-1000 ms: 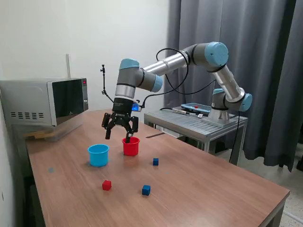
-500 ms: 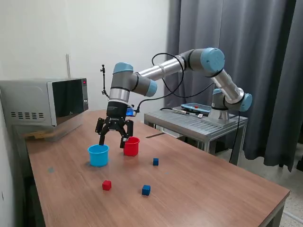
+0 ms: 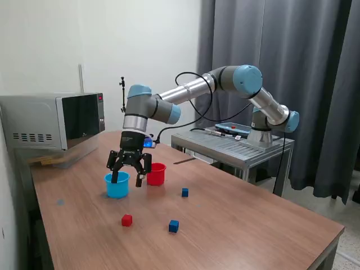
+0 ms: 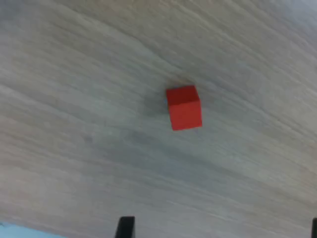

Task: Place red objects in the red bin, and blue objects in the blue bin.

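Above small round light blue plastic cup (image 3: 117,185): black two-finger gripper (image 3: 129,178), jaws apart, empty. Round red plastic cup (image 3: 156,174) just beside. Tiny red cube (image 3: 127,220) (image 4: 184,107) nearer camera.

You have a wooden table (image 3: 236,225), a microwave (image 3: 53,121) by the white wall (image 3: 140,39), dark grey curtains (image 3: 315,67), and a metal stand (image 3: 225,147).

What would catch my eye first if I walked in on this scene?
Probably the big grey and blue robot arm reaching across the wooden table, its black gripper hanging open between a light blue cup and a red cup. Nearer the camera, three tiny cubes lie loose on the wood: a red cube and two dark blue cubes. A microwave sits at the exterior view's left.
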`<state>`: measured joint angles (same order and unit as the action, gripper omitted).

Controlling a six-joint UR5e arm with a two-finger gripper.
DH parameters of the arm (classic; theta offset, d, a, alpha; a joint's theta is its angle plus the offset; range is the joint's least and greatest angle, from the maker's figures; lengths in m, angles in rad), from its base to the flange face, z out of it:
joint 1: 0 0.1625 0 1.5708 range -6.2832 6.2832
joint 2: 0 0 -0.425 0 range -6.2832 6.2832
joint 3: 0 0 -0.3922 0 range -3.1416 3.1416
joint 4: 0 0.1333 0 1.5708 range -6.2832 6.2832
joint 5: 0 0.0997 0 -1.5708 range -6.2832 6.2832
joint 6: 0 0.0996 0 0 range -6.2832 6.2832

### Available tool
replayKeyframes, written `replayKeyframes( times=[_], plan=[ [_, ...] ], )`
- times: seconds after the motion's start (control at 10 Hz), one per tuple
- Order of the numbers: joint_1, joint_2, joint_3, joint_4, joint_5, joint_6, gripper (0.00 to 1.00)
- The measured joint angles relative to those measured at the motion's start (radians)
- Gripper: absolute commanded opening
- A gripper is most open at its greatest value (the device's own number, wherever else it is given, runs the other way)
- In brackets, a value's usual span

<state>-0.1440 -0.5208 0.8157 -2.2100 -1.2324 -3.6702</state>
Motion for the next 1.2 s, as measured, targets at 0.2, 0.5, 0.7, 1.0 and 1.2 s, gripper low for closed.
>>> replayKeyframes(
  times=[0.2,0.5,0.7,1.0,1.2],
  plan=[
    [-0.001,0.033,-0.033,0.0,0.002,0.009,1.0],
    [-0.001,0.075,-0.07,0.0,0.001,0.012,1.0],
    [-0.001,0.103,-0.084,0.004,0.0,0.003,1.0],
    [0.002,0.151,-0.1,0.087,0.008,-0.001,1.0],
    [0.002,0.165,-0.116,0.103,0.01,-0.003,1.0]
  ],
)
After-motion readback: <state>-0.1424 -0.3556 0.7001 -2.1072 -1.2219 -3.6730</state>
